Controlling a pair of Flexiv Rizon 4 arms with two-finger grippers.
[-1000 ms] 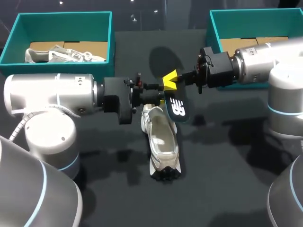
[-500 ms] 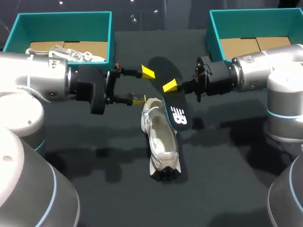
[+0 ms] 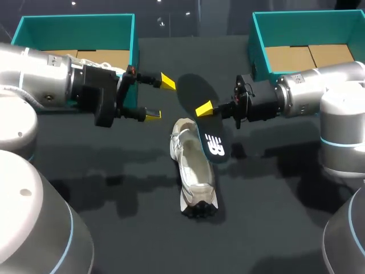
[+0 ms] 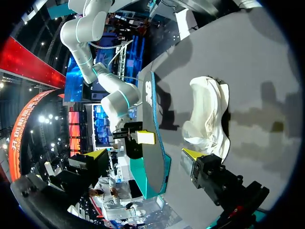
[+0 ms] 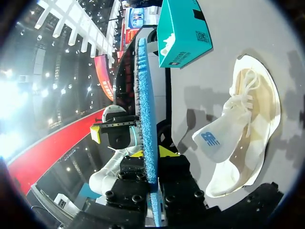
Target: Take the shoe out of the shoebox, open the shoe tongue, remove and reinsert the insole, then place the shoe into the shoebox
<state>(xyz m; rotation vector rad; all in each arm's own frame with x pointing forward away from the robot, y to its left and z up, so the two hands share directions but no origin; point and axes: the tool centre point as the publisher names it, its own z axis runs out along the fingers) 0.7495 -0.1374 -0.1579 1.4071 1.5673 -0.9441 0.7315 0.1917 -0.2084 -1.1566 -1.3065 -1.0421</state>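
A white shoe (image 3: 192,168) lies on the dark table, opening up, heel toward the front edge. Above its toe end hangs the dark insole (image 3: 210,132) with a white logo, pinched near its middle by my right gripper (image 3: 205,108). In the right wrist view the insole (image 5: 145,105) stands edge-on between the right gripper (image 5: 151,155) fingers, with the shoe (image 5: 243,129) below and beside it. My left gripper (image 3: 159,99) is open, left of the insole and apart from it, holding nothing. In its own view the left gripper (image 4: 143,154) faces the insole (image 4: 151,119) and the shoe (image 4: 207,117).
A teal shoebox (image 3: 77,21) stands at the back left with another pale shoe (image 3: 102,67) inside, partly hidden by my left arm. A second teal shoebox (image 3: 308,20) stands at the back right, behind my right arm.
My left gripper opened, let go of the insole and drew back to the left. The right gripper kept the insole, which sank a little toward the shoe.
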